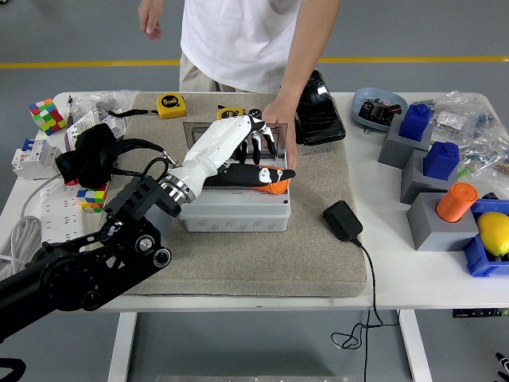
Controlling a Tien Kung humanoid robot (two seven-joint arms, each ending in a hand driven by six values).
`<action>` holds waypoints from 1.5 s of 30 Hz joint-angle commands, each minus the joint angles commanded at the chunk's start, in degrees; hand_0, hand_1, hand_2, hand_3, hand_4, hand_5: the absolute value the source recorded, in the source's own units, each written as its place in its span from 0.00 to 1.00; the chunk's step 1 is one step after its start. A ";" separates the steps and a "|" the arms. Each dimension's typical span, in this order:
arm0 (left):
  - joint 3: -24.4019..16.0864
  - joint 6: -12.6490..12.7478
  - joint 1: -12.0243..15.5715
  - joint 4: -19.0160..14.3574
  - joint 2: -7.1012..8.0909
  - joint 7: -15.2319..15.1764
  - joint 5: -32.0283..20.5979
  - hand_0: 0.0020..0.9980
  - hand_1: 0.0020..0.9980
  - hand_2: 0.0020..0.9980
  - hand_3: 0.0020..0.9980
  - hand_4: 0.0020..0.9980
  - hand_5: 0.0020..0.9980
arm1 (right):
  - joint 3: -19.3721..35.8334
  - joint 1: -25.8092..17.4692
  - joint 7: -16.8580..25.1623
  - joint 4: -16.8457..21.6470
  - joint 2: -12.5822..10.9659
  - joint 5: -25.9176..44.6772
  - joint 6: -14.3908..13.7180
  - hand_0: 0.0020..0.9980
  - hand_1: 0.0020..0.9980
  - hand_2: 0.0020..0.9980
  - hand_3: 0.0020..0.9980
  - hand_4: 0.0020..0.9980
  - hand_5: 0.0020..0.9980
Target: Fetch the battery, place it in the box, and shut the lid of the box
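Head view: on the grey mat (pixel 262 255) of the white surface (pixel 413 278), one grey box (pixel 235 208) with its clear lid (pixel 200 132) standing open at the back. Inside the box, an orange battery (pixel 275 183) at the right end, partly covered by the left hand (pixel 253 153). Left hand white, reaching over the box from the lower left, fingers (pixel 256 133) spread and gripping nothing, thumb lying across the battery's top. Person's hand (pixel 281 135) at the far right corner of the box, resting against its edge. Right arm out of sight. At the right, three grey blocks: two carrying blue pieces (pixel 415 121), one carrying an orange cylinder (pixel 455 201); beside them a blue bin (pixel 482 256) with one yellow lemon (pixel 495 232). Further back, a blue-grey bowl (pixel 378 108) with dark items inside. Two yellow tape measures (pixel 171 104) behind the box, two colour cubes (pixel 46 115) at the left, one black adapter (pixel 343 220) on the mat.
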 joint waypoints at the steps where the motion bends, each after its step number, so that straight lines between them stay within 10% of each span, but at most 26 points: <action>1: -0.26 -0.61 0.52 -0.89 0.69 0.20 -0.33 0.21 0.44 0.43 0.55 1.00 0.62 | 0.08 0.01 0.03 0.02 -0.02 -0.02 0.01 0.63 0.66 0.66 0.54 0.96 0.44; 9: -0.76 -3.52 4.30 -5.50 5.75 -0.15 -0.66 0.30 0.56 0.56 0.59 1.00 0.67 | 0.57 0.06 0.25 0.14 -0.11 -0.24 0.05 0.63 0.66 0.66 0.54 0.96 0.44; 16: 0.11 -4.71 4.94 -6.16 7.17 -1.43 -1.00 0.30 0.56 0.56 0.56 1.00 0.68 | 0.74 0.08 0.23 0.06 -0.10 -0.24 0.23 0.63 0.66 0.66 0.54 0.96 0.44; 45: 5.80 -5.32 -0.50 1.04 1.13 -3.33 -3.95 0.30 0.56 0.60 0.61 1.00 0.69 | 0.21 0.34 0.24 0.20 0.10 0.00 0.05 0.63 0.66 0.66 0.54 0.96 0.44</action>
